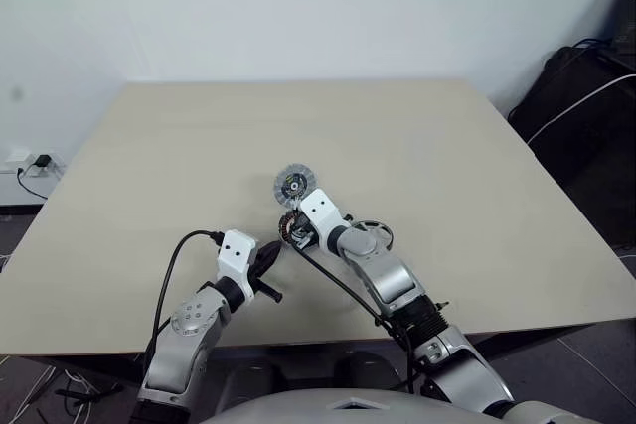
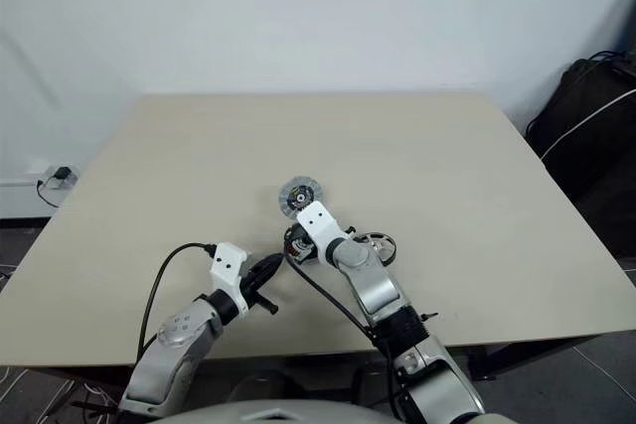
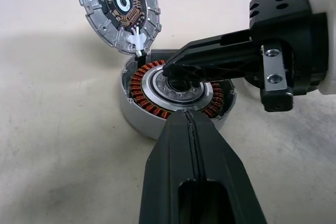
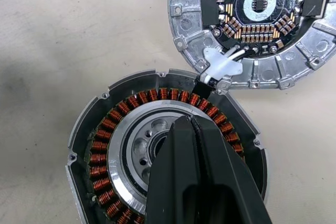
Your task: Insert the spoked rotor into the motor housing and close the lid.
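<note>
On the beige table [image 1: 477, 146], the left gripper [image 1: 270, 263] hovers near the front edge with its jaws pressed together on nothing. Just right of it sits the motor housing [image 4: 105, 145], open, copper windings ringing a pale hub. The right gripper [image 3: 173, 70] points down into that hub, jaws pressed together. The lid [image 1: 292, 185] lies just beyond the housing, dark circuit face up, joined by white wires. The spoked rotor [image 2: 379, 243] lies right of the right gripper.

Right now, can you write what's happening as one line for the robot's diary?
housing: open, no rotor inside | lid: lying open beside housing | rotor: on table | right gripper: shut, tips over housing hub | left gripper: shut, empty
</note>
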You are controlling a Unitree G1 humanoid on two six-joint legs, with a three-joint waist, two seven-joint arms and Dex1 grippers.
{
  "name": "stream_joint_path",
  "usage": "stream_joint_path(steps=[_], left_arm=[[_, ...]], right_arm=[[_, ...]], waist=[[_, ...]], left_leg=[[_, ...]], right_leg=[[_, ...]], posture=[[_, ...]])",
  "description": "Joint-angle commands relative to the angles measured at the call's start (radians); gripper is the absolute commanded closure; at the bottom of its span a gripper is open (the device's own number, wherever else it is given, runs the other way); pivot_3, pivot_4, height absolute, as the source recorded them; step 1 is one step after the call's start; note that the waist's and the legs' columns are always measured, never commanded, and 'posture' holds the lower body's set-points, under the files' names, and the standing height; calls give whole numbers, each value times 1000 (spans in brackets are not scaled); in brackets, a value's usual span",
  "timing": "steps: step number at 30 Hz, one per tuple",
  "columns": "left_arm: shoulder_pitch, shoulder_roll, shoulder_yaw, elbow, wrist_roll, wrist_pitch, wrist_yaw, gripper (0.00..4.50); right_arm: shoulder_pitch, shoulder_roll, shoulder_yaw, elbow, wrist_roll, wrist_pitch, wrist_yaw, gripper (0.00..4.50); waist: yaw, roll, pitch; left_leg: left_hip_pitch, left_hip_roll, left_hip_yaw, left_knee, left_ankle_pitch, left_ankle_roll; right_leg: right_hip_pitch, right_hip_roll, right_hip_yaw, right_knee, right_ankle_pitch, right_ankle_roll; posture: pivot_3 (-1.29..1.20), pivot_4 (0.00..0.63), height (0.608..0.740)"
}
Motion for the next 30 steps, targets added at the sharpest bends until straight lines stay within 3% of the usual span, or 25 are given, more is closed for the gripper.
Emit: stream_joint_path(steps=[1,12,24,30], left_arm=[[-8,-2,2,-14,-3,-14,4,4500],[-9,-1,3,-10,-4,-12,2,4500],[7,2,10,-23,-4,-14,7,4500],[12,-1,9,-24,-4,-17,13,4500]], right_arm=[[-13,6,-9,13,-6,-12,-10,4450],[7,13,-29,-101,29,-43,12,4450],[-20,29,19,53,-9,-15,11,4450],[-20,33,-4,-4,19,-49,32,4450]], waist=[[0,0,0],[0,0,0],[0,-1,0],[0,-1,0]], left_leg=[[0,0,0,0,0,0],[-1,1,0,-1,1,-2],[-1,1,0,0,2,-2],[-1,1,0,0,2,-3]], right_leg=[[-1,0,0,2,0,0],[-4,1,0,5,0,0],[-4,1,0,5,0,0],[-4,1,0,5,0,0]], posture=[[0,0,740],[0,0,740],[0,0,740],[0,0,740]])
